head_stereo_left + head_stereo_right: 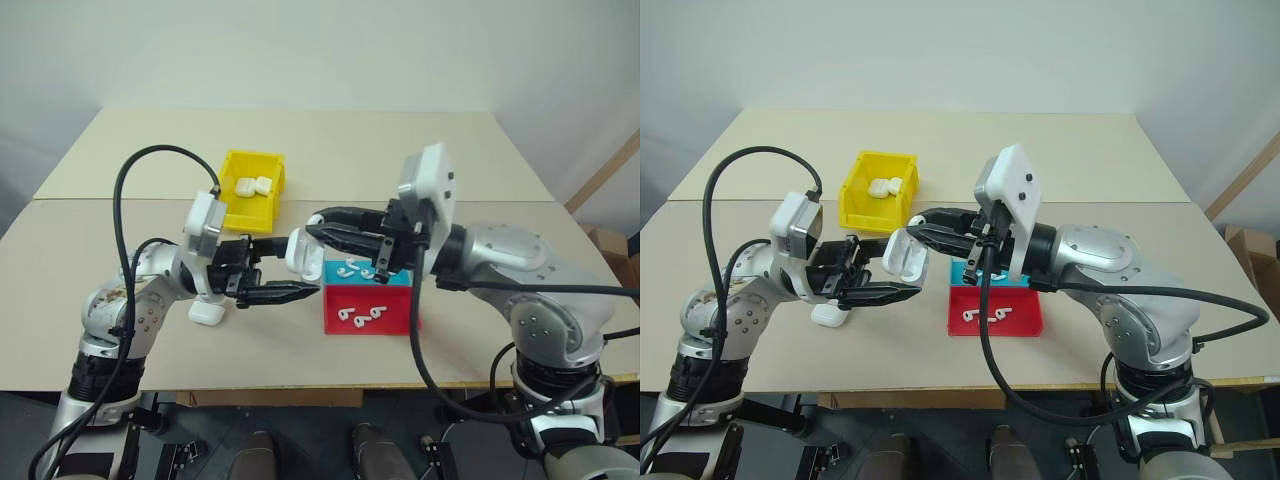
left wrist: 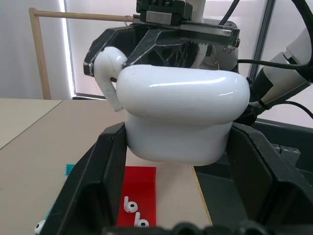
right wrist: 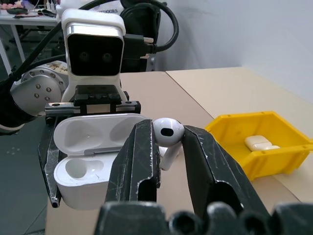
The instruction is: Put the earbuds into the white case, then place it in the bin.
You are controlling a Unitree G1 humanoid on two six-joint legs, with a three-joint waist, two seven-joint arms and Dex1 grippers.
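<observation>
Left eye view: both arms meet in mid-air above the surface [image 1: 300, 130], over its near half.
Spare case: a closed white one [image 1: 207, 312] lies on the surface under the left arm.
Left pincer [image 1: 285, 270]: clamped on the case [image 3: 93, 161], gripping its lower half from both sides; lid tipped open, sockets facing the right arm.
Case contents: the right wrist view shows at least one socket empty; I cannot tell about the other.
Bin [image 1: 252, 190]: yellow, behind the left pincer on the surface, well apart from the held case; two closed white cases [image 1: 252, 185] already lie in it.
Right pincer [image 3: 168, 142]: closed on one earbud [image 3: 167, 132], head pinched between the fingers, stem pointing down; it hangs just beside the open case, not yet in a socket.
Trays: a red one [image 1: 372, 312] with a blue one [image 1: 372, 270] behind it, below the right pincer; loose earbuds [image 1: 362, 315] lie in both.
Step in hand: seating the first part of the task, an earbud into the case.
Next move: probably needs the stem lined up over an empty socket, then lowered straight in before the fingers let go; a tilted stem may catch on the socket rim.
</observation>
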